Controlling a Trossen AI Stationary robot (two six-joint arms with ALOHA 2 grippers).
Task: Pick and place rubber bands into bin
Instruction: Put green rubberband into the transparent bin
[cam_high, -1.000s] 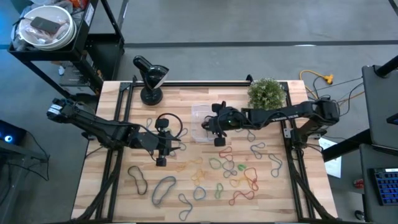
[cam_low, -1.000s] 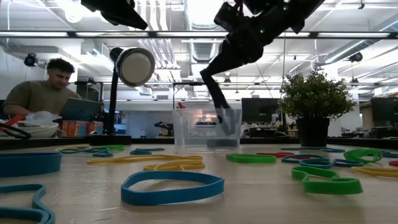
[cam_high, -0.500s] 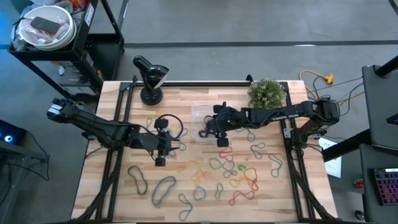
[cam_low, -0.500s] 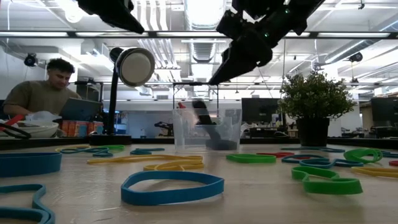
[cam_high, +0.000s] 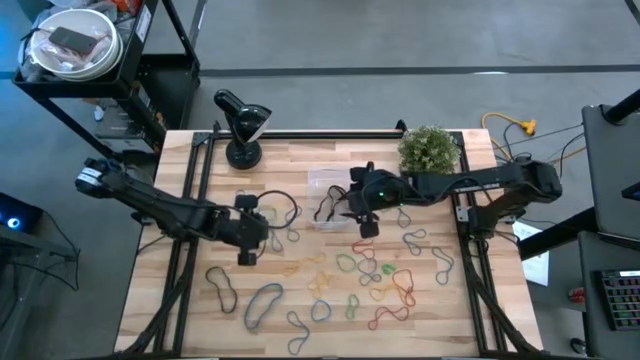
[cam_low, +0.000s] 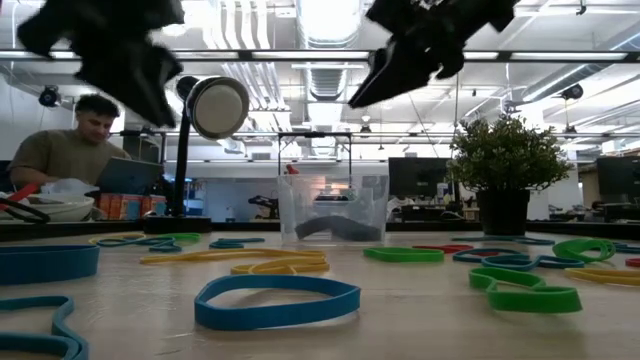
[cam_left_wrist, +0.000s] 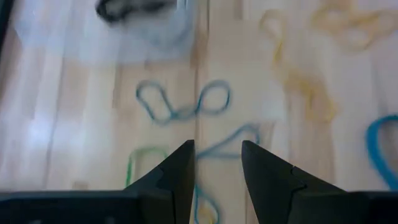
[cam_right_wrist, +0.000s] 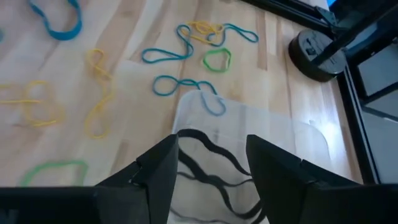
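The clear bin (cam_high: 322, 192) stands on the table's middle and holds one black rubber band (cam_right_wrist: 210, 167), seen through its wall (cam_low: 335, 228). Many coloured rubber bands (cam_high: 372, 276) lie flat on the wood near and right of it, among them a blue one (cam_low: 278, 300). My right gripper (cam_right_wrist: 211, 147) hangs open above the bin's right rim (cam_high: 334, 208), nothing between its fingers. My left gripper (cam_left_wrist: 217, 163) (cam_high: 265, 230) is open and tipped down, left of the bin, above teal bands (cam_left_wrist: 183, 106), touching none.
A black desk lamp (cam_high: 240, 125) and a potted plant (cam_high: 430, 148) stand along the far edge. A black cable loop (cam_high: 276, 203) lies by my left gripper. A person (cam_low: 60, 150) sits beyond the table. A white bowl (cam_high: 70, 45) sits on a side cart.
My right gripper has opened and let go of the black band, which has dropped into the bin; the gripper has then risen and drawn back toward the table's right. My left gripper has come down and tipped further downward over the bands left of the bin.
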